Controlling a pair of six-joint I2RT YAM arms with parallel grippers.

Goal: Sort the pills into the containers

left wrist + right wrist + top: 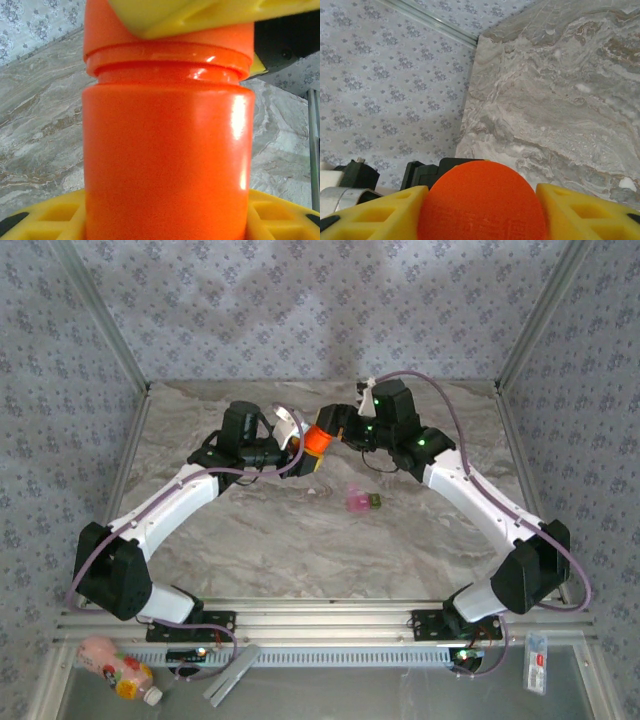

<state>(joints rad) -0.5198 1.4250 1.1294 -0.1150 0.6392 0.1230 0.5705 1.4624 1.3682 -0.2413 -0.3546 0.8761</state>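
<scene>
From above, you are holding the orange bottle [318, 440] aloft between both arms, well apart from the pill case [362, 502] on the tabletop [300, 540]. At the left wrist, the left gripper [165, 220] is clamping its jaws on the glossy, probably slippery, stiff body. At the right wrist, the right gripper [481, 215] is squeezing its jaws on the cap [480, 192].

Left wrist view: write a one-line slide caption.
Left gripper holds the orange bottle by its body while the right gripper grips the cap, marble table behind.
</scene>
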